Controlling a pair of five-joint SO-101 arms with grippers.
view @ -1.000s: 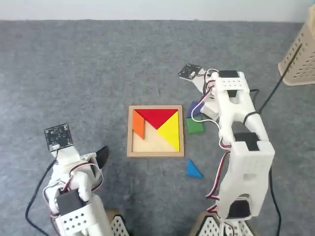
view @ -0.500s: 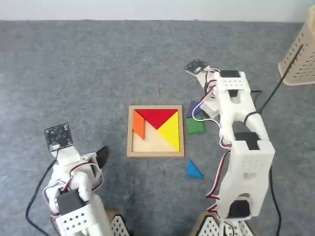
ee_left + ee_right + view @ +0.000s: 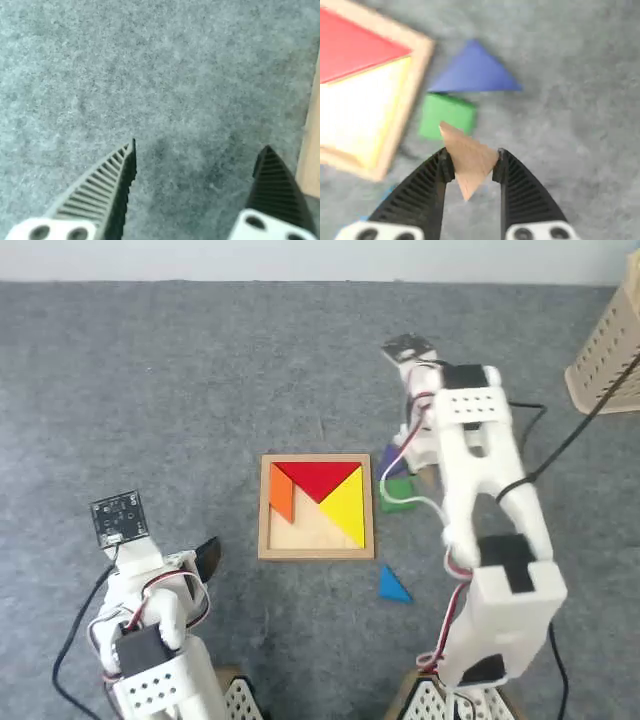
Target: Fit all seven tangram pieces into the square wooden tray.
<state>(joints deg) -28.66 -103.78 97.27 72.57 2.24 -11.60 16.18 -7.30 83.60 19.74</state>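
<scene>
free: carpet (image 3: 150,390) left of tray (image 3: 316,555), wide | blocked: green square (image 3: 396,496), purple triangle (image 3: 389,462) beside tray's right edge, right arm (image 3: 480,470) over them

Three pieces (image 3: 318,478) sit inside the tray (image 3: 316,553).

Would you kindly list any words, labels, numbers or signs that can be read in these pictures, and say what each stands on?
None can be read.
The tray, the tan triangle and the green square are blank.
The black board on the left arm's wrist has pale marks, too small to read.
</scene>
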